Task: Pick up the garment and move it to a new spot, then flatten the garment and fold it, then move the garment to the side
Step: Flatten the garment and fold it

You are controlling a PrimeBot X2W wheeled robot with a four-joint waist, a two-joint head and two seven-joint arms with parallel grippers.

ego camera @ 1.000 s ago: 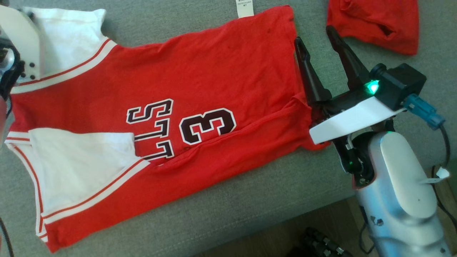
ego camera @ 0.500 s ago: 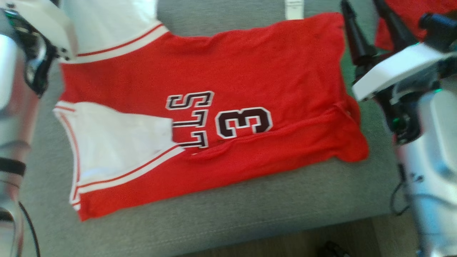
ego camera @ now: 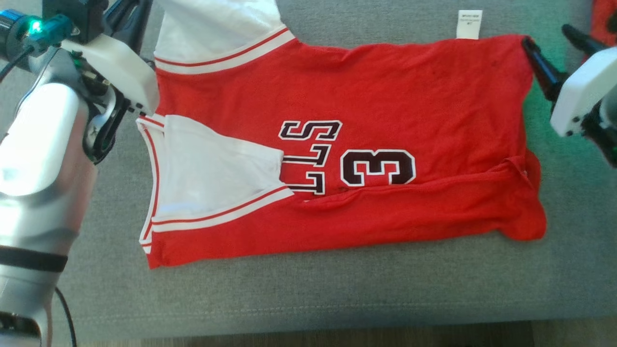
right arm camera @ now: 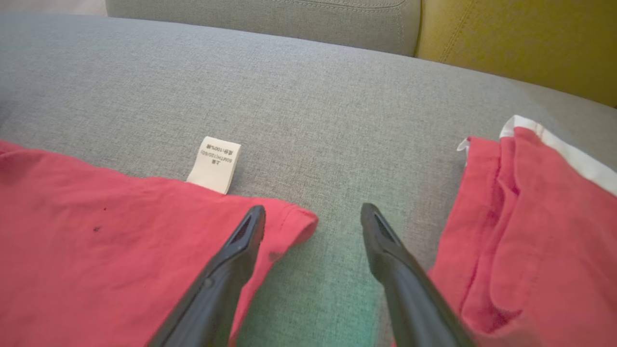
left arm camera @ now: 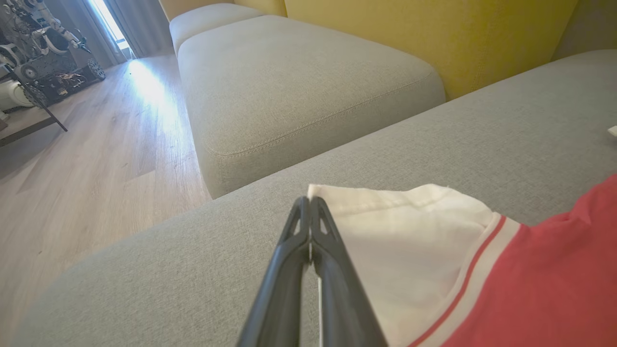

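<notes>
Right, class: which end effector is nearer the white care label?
Right. The right end effector sits open just beside the label; the left end effector grips the white sleeve at the jersey's far end.

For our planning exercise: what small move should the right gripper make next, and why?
Probably close the right gripper on the jersey hem corner: the left gripper is shut on the white sleeve, while the right's fingers stand open at that corner.

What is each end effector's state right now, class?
Left end effector: closed, pinching the white sleeve of the jersey.
Right end effector: open, holding nothing, at the jersey's hem corner.
</notes>
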